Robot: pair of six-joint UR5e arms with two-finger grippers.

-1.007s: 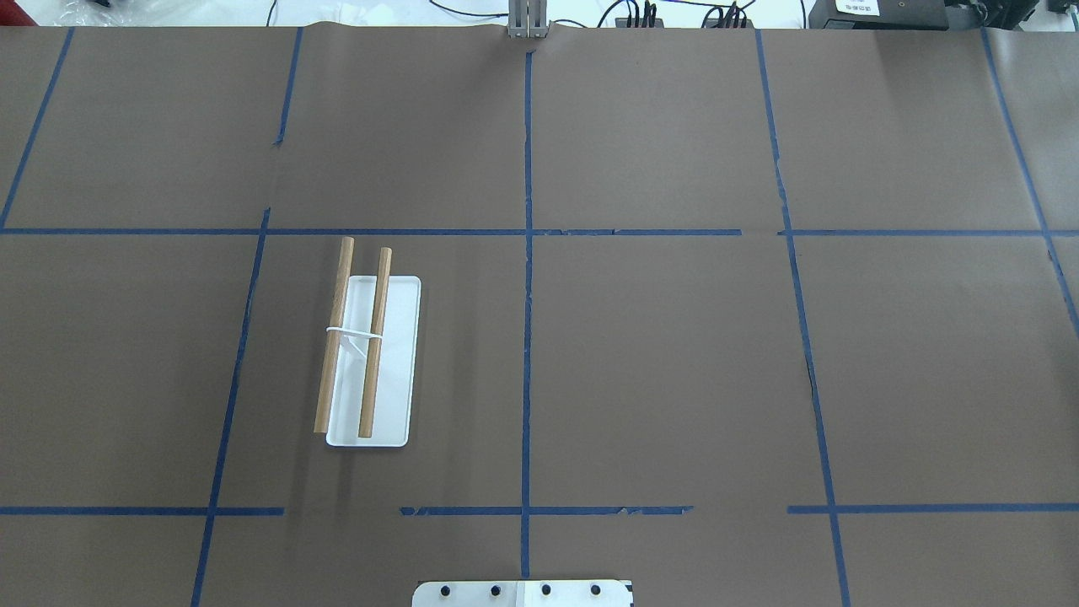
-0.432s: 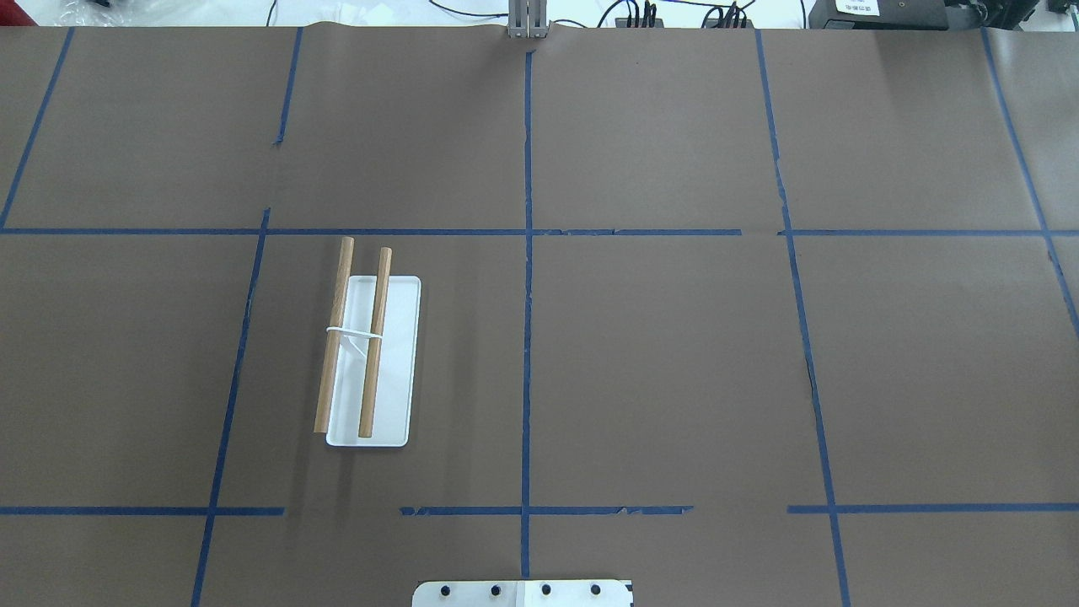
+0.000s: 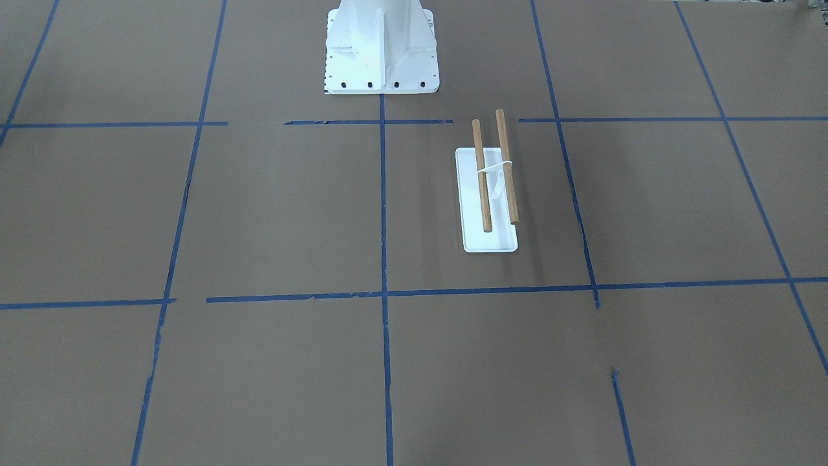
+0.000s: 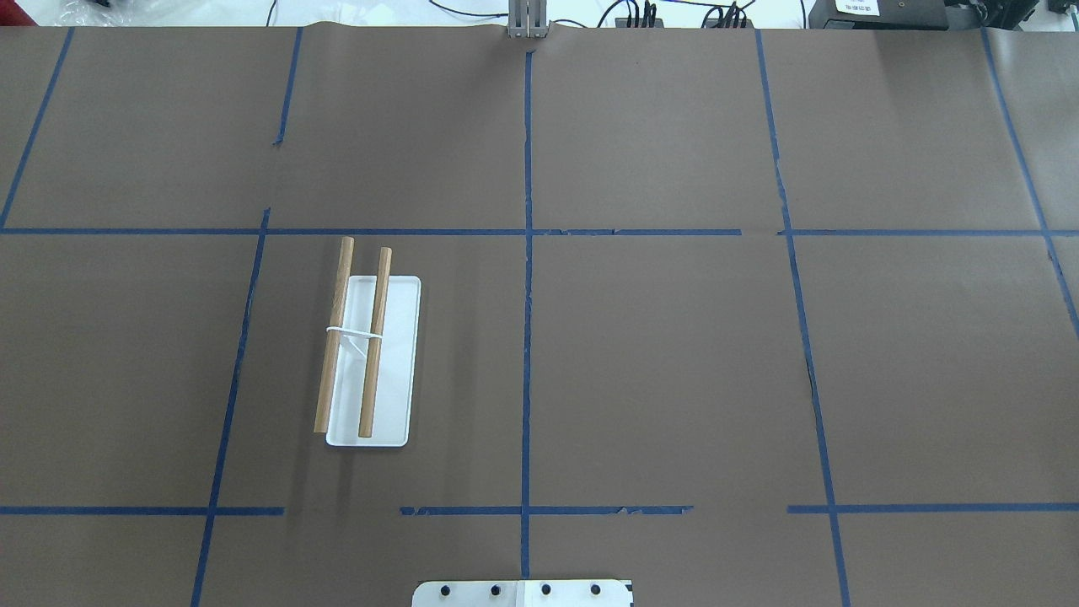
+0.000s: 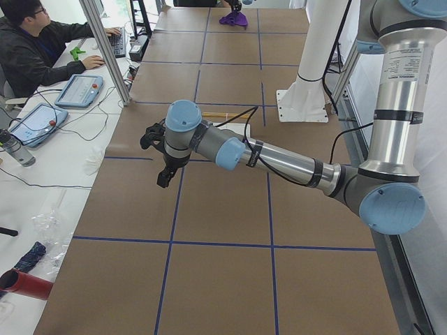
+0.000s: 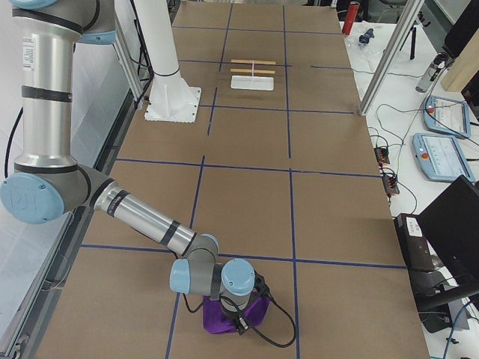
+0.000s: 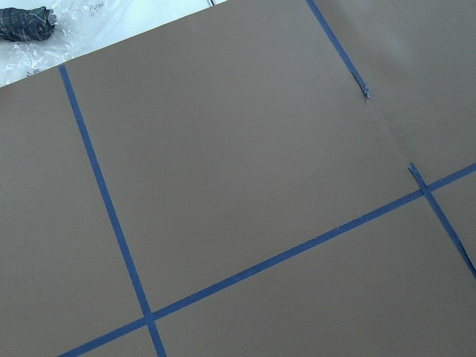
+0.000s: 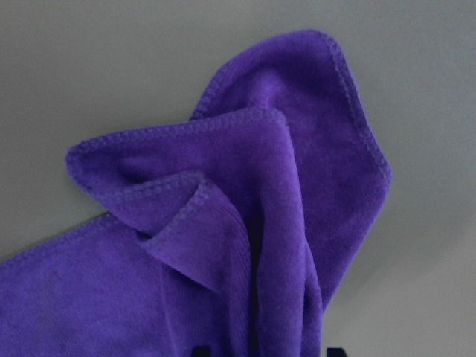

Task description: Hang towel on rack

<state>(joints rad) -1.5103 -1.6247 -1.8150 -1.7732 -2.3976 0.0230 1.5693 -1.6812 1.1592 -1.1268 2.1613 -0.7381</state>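
Across the overhead view nothing shifts over the last second: rack [image 4: 373, 354] sits left of centre, dowels bare, no arm in frame. Bunched purple towel [image 6: 224, 318] lies bottom centre of the right-side view, under right gripper [image 8: 264, 351]; can't tell if it's clamped. Left gripper [image 5: 165, 174] hovers mid-left, wide open. Hanging not started. Arm sticker [image 5: 405, 59] text illegible.

Table [image 4: 674, 379] covered in brown paper, gridded with blue tape [image 4: 528, 337]. White bolted pedestal [image 3: 381, 45] stands at top centre of the front-facing view. Left view, upper left: seated operator [image 5: 35, 49], pale-blue pendant [image 5: 79, 91] beside him. Red cylinder [image 5: 24, 285] lies lower left.
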